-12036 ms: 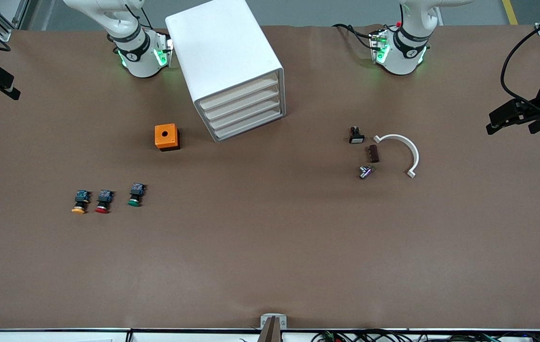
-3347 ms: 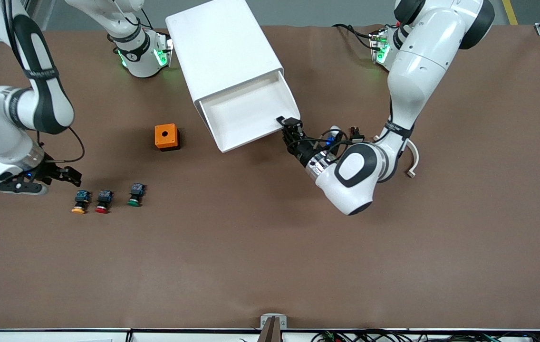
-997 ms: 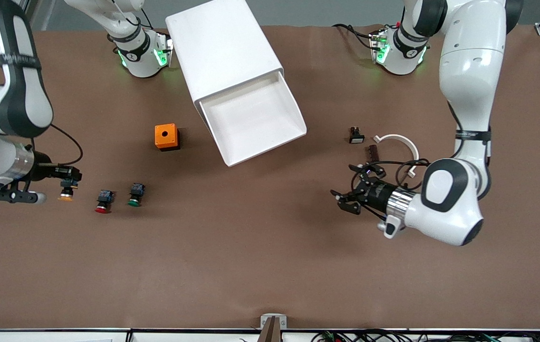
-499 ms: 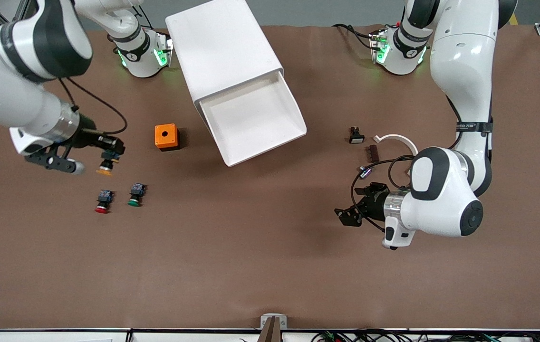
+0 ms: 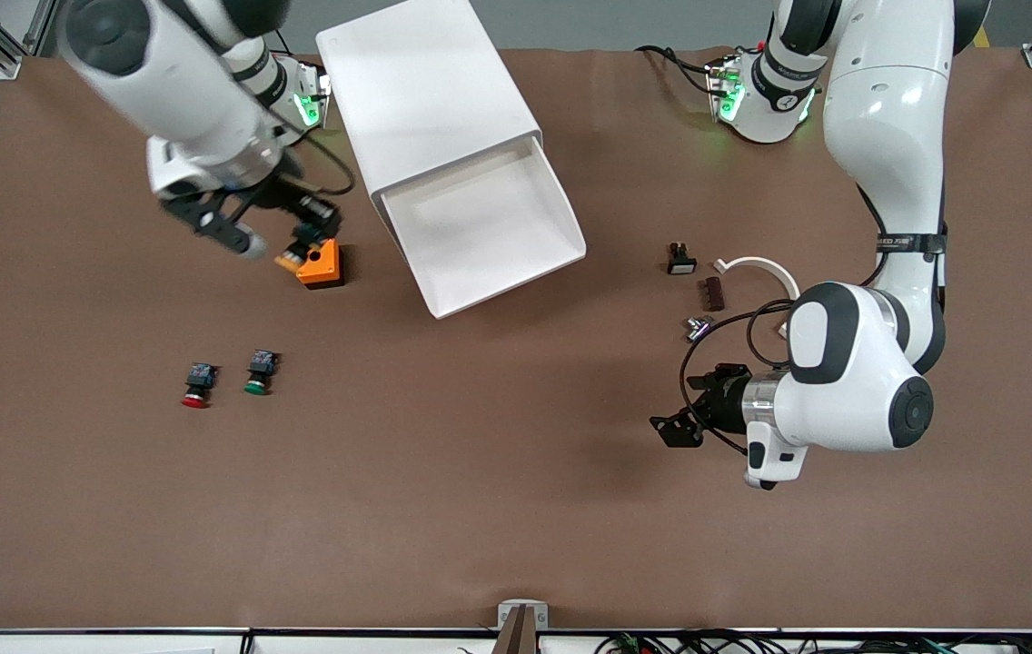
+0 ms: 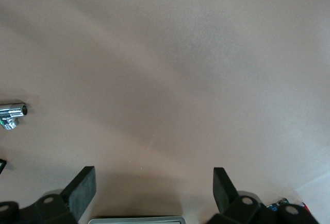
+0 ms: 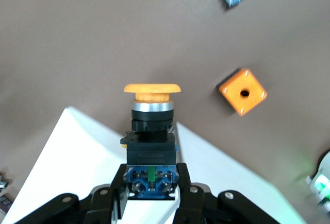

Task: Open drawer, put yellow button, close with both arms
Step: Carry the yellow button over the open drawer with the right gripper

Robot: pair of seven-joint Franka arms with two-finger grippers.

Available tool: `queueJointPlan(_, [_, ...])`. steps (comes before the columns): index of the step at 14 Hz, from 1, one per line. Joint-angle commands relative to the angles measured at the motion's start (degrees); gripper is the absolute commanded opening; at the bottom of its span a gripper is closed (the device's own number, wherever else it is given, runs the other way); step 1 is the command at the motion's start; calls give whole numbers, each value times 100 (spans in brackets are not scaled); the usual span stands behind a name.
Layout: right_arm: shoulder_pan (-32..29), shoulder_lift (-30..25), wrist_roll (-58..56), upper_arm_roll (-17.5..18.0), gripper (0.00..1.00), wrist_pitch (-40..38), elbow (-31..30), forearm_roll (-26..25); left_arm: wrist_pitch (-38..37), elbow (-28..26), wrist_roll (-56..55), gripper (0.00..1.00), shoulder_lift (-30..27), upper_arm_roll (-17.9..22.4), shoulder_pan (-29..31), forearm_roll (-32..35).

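My right gripper (image 5: 305, 238) is shut on the yellow button (image 5: 291, 258) and holds it in the air by the orange box (image 5: 322, 264), at the side of the white cabinet (image 5: 425, 100). In the right wrist view the fingers (image 7: 119, 183) clamp the blue base of the button (image 7: 152, 118), whose yellow cap points away from the gripper. The cabinet's top drawer (image 5: 561, 218) is pulled out and looks empty. My left gripper (image 5: 675, 425) is open and empty, well above bare table at the left arm's end; its fingers (image 6: 82, 190) stand wide apart.
A red button (image 5: 196, 385) and a green button (image 5: 258, 372) lie near the right arm's end. A small black part (image 5: 681, 260), a brown part (image 5: 713, 292), a metal part (image 5: 698, 327) and a white curved piece (image 5: 766, 271) lie near the left arm.
My right gripper has carried the yellow button up from the button row toward the orange box and the cabinet. My left gripper has moved a long way across the table and down, still open.
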Motion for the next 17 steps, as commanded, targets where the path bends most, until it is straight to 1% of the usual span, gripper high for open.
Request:
queueJointPlan(1, [616, -58, 1012, -86, 0, 193, -56, 36, 65, -103, 113, 100, -85, 38, -36, 105])
queueJointPlan(4, [1231, 64, 1778, -94, 0, 606, -65, -25, 65, -112, 113, 100, -84, 38, -27, 105])
queueJointPlan(7, [1706, 451, 1806, -94, 0, 1089, -39, -280, 74, -138, 210, 100, -67, 38, -44, 105])
queueJointPlan(10, [1909, 785, 1859, -94, 0, 1477, -21, -324, 135, -147, 210, 100, -58, 38, -71, 122])
queueJointPlan(12, [2024, 1092, 1955, -94, 0, 1478, 206, -456, 170, -155, 219, 100, -49, 38, -97, 149])
queueJointPlan(15, [2225, 1444, 2280, -94, 0, 1504, 374, -597, 197, -164, 210, 100, -58, 29, -124, 263])
queueJointPlan(17, [2349, 1638, 2534, -94, 0, 1626, 418, -606, 354, -164, 210, 100, -110, 29, -264, 403])
